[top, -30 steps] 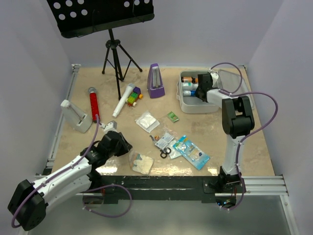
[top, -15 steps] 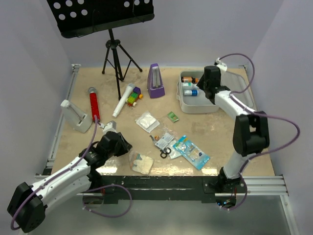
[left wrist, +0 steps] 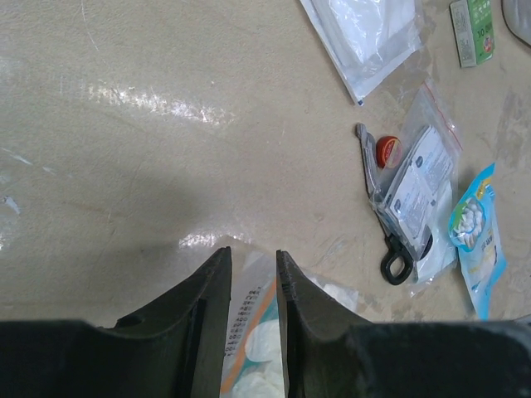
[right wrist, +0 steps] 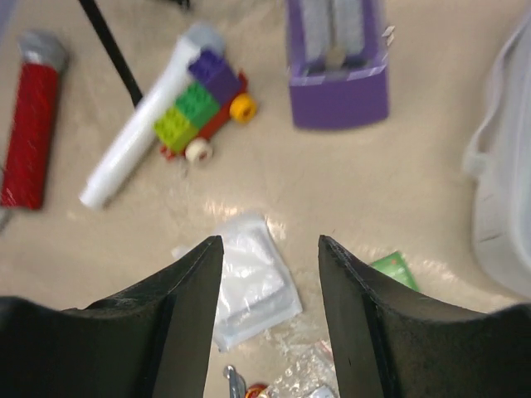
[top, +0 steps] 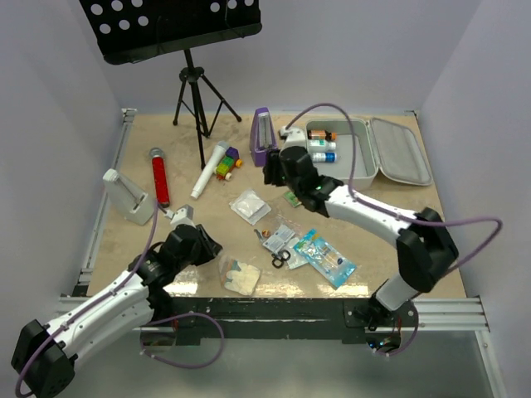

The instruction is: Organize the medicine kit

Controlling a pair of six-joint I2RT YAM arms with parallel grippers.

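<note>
Counts first: we see one medicine kit (top: 402, 153), a white case lying open, with what look to us like three small bottles (top: 322, 146) in its tray. Elsewhere on the table (top: 373, 224) we count one purple metronome (top: 262, 137), one music stand (top: 170, 25), one red microphone (top: 158, 178), one white microphone (top: 207, 170), one toy train (top: 226, 164) of coloured blocks, one white packet (top: 250, 206), one small green box (top: 292, 197), one pair of scissors (top: 280, 259), one blue bag (top: 325, 259) and one bag of cotton pads (top: 239, 275).

The right gripper (right wrist: 270, 245) hangs above the table with its fingers (right wrist: 178, 323) spread wide. We find nothing between them, and they touch nothing. Just past its tips lies the white packet, with the green box a little to the right of that. Farther ahead stands the metronome. The toy train and the white microphone lie ahead to the left, and the red microphone sits far out on that side. The medicine kit lies off to this gripper's right, close by, and only its rim shows at the edge of the wrist view.

The left gripper (left wrist: 252, 255) sits low over the table, its fingers (left wrist: 199, 323) only a narrow gap apart. The bag of cotton pads lies under that gap, one corner poking out ahead of the tips. We cannot tell whether the fingers touch it. Ahead and to the right in its wrist view lie the scissors and the blue bag. The medicine kit is far from this gripper, across the table.
</note>
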